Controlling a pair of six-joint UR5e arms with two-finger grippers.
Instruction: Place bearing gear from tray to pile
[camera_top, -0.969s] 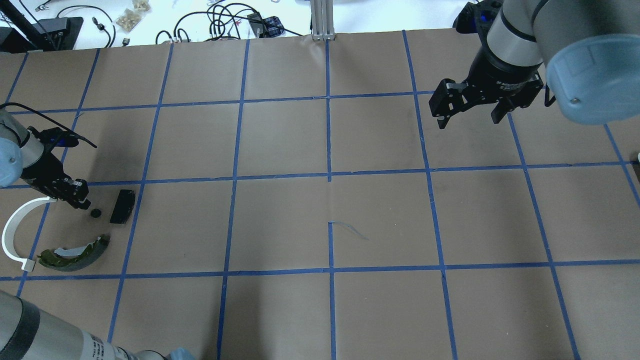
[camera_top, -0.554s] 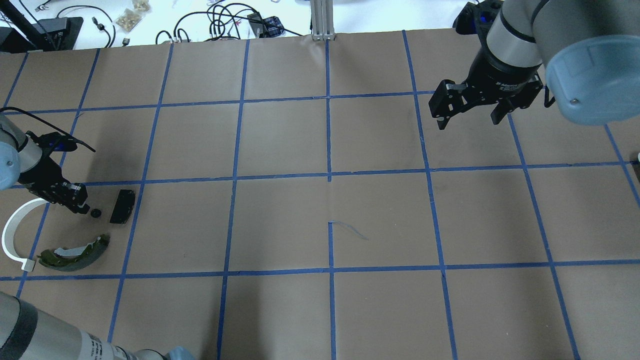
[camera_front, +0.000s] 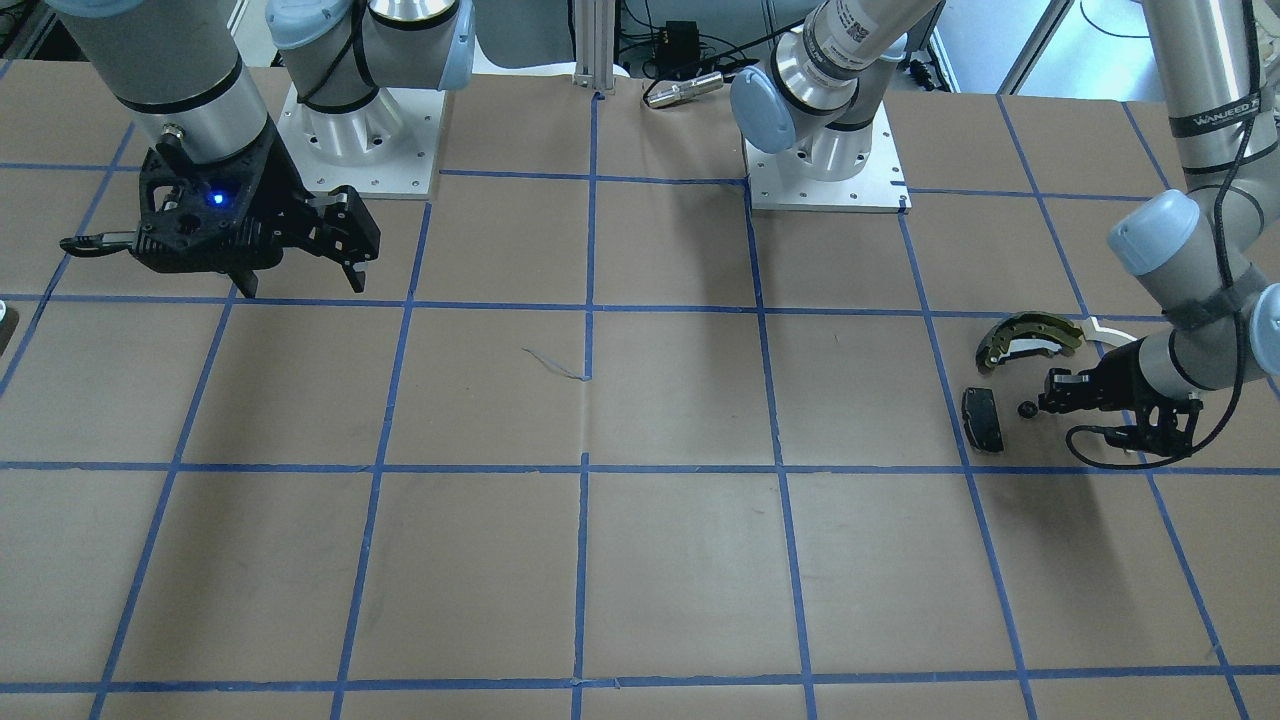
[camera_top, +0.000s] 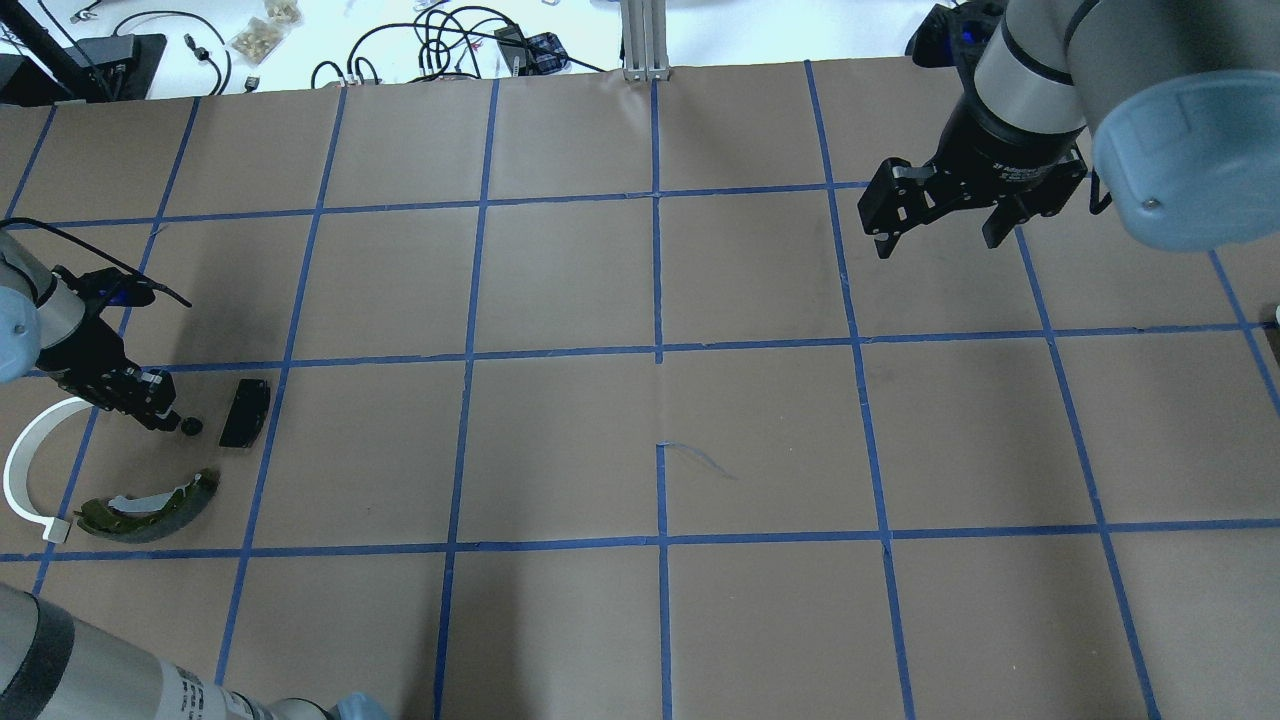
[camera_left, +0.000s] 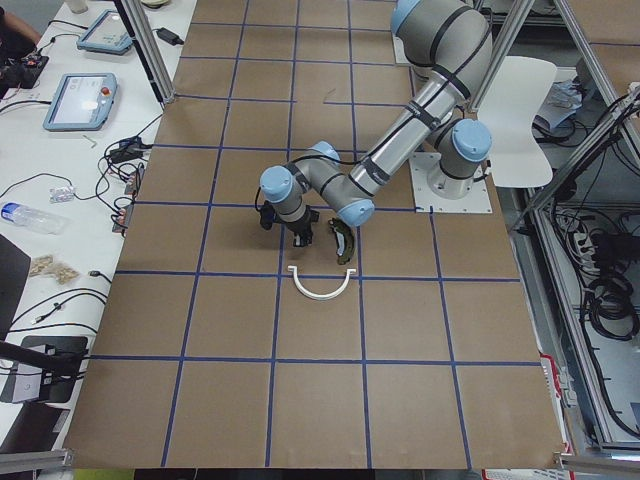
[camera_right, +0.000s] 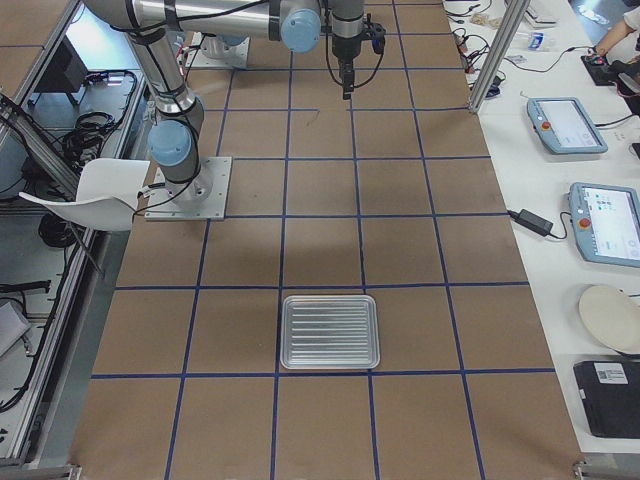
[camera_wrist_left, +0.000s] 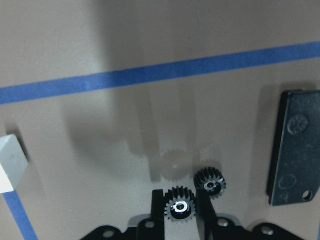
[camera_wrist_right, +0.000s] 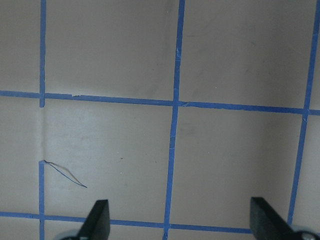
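My left gripper (camera_top: 166, 419) is low over the table inside the pile, its fingers shut on a small black bearing gear (camera_wrist_left: 180, 206). A second small black gear (camera_wrist_left: 210, 181) lies on the table just past the fingertips; it also shows in the overhead view (camera_top: 190, 427). The pile holds a black rectangular pad (camera_top: 244, 412), an olive-gold brake shoe (camera_top: 150, 505) and a white half-ring strip (camera_top: 18, 470). The silver tray (camera_right: 330, 332) at the far end of the table is empty. My right gripper (camera_top: 935, 228) is open and empty, high above the table.
Blue tape lines cross the brown table cover (camera_top: 660, 440). Cables and small items lie on the white bench (camera_top: 430, 40) beyond the far edge. Both arm bases (camera_front: 825, 160) stand at the robot's side of the table.
My left gripper has shifted slightly left and toward the near edge, staying low. The loose gear, pad, brake shoe and strip have not moved. The right arm is still.
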